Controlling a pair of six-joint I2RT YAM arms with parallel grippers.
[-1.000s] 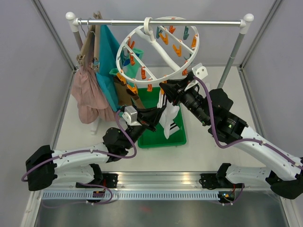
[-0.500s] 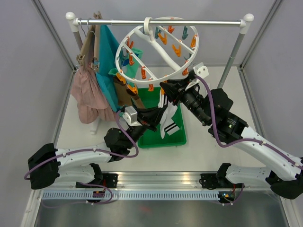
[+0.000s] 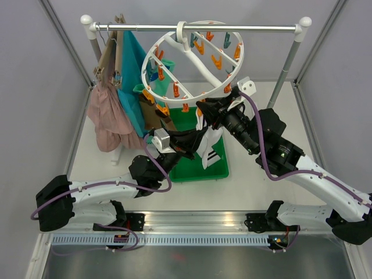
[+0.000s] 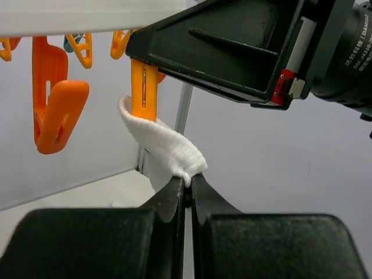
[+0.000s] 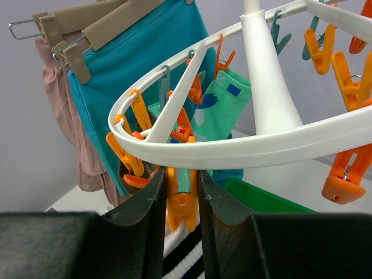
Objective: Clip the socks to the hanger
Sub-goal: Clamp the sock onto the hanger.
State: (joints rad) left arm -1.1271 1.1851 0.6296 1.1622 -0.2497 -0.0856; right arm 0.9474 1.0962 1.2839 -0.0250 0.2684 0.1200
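Under the near rim of the hanger (image 3: 197, 64), which hangs tilted by its hook from the metal rail (image 3: 232, 27), both arms meet over the green tray (image 3: 186, 165). The right gripper (image 5: 181, 192) has its two fingers pressed against the sides of one orange peg (image 5: 181, 206) on the ring's near edge, squeezing it between them. The left gripper (image 4: 188, 181) is pinched tight on a fold of the striped white sock (image 4: 165, 145). It holds the ribbed edge up so that the cloth touches the lower end of that same peg, and the left wrist view shows the fabric curling against the peg's orange leg. Whether the peg's tips grip the cloth cannot be told. In the top view the rest of the sock hangs down from the two grippers over the tray, its dark stripes showing near the bottom. A mint-teal sock (image 5: 224, 102) with white and blue patches is clipped at the far side of the ring, and a brown sock (image 3: 151, 115) hangs at the ring's left. Beside the ring on the rail hang a teal garment (image 5: 151, 58) and a pink garment (image 5: 64, 116) on tan hangers (image 5: 99, 23). The only writing is white print on the black motor housing (image 4: 349, 40) of the right arm, at the edge of the left wrist view. It shows a few Chinese characters, then Latin capitals beginning "DAMIA", and the frame cuts it off there.
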